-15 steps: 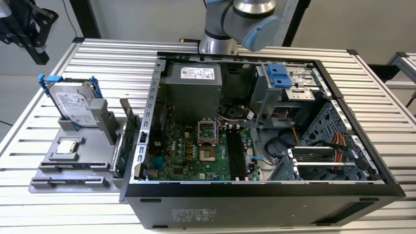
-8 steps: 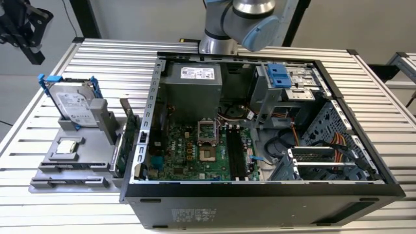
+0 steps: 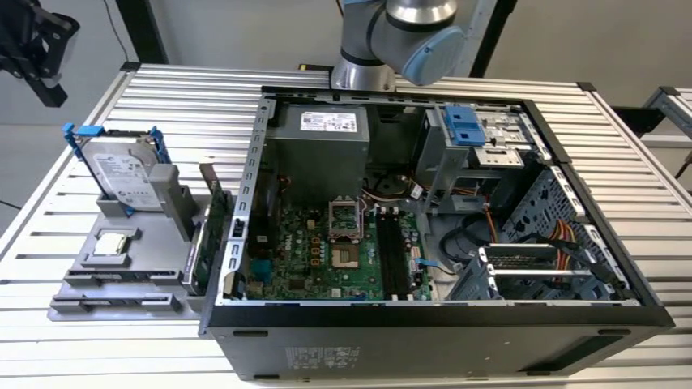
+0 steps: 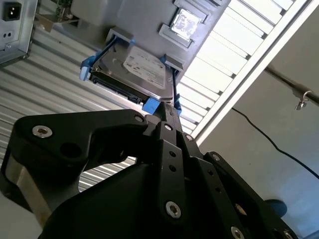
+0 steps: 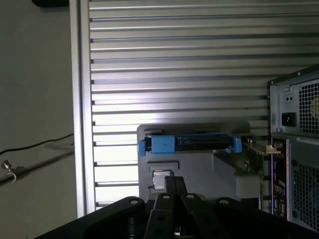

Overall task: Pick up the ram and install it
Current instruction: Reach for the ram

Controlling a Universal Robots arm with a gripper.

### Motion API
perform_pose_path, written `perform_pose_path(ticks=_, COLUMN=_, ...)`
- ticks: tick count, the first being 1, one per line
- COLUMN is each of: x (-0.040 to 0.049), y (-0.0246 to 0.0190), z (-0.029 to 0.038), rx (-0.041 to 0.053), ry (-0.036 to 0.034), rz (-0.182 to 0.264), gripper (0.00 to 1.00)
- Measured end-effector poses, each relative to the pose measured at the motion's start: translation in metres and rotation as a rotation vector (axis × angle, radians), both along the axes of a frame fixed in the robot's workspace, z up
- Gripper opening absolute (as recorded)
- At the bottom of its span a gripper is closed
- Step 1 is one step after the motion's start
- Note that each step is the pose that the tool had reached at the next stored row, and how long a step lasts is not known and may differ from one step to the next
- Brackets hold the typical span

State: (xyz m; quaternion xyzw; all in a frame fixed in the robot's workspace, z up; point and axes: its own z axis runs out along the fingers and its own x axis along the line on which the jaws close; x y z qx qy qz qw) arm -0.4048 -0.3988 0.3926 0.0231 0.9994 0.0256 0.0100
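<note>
Green-boarded, the ram (image 3: 203,212) seems to be standing on edge in the grey holder (image 3: 130,271) beside the open case (image 3: 433,316), not yet picked up. The memory slots (image 3: 391,253) are sitting empty, while the gripper (image 5: 174,180) is hovering well apart, its fingers pressed together on nothing.

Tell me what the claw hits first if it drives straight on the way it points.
The claw would probably meet the grey parts stand by the hard drive first; depth is unclear.
</note>
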Motion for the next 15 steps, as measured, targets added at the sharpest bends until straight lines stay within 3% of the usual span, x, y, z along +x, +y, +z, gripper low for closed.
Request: perform_pose_path(ticks=15, x=-0.0144, y=0.0, z=0.0, rx=0.0, ry=0.0, rz=0.001, gripper=0.0)
